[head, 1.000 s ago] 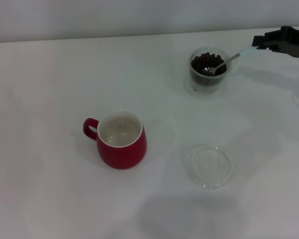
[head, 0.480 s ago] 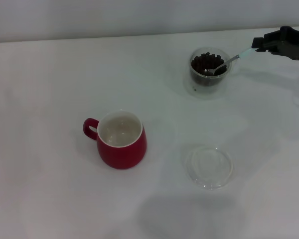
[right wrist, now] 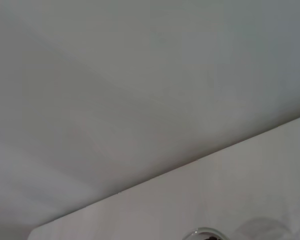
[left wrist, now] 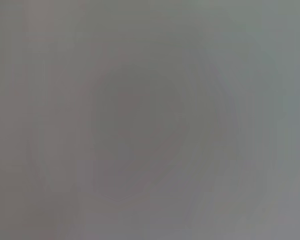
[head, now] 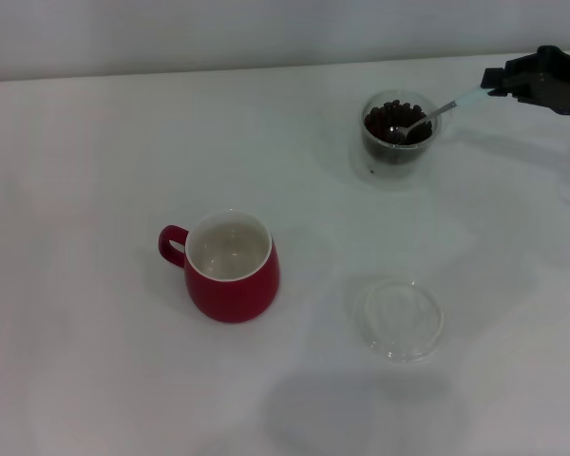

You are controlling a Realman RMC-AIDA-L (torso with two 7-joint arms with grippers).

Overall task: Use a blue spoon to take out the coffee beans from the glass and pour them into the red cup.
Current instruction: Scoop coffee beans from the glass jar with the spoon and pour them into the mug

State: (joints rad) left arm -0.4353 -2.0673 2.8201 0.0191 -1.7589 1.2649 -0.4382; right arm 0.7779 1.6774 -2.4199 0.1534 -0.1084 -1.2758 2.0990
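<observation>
Right gripper (head: 499, 82) at the table's (head: 95, 380) far right edge pinches the blue spoon (head: 435, 114), bowl among the coffee beans (head: 389, 121) in the glass (head: 396, 139); the red cup (head: 230, 267) stands well apart

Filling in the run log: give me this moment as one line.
right gripper: holding spoon | spoon bowl: in glass among beans | red cup: empty | left gripper: unseen

Before me lies a plain white bench (head: 95, 361), evenly lit, with soft shadows near its front edge. Behind it runs a pale grey wall (head: 218, 33).
</observation>
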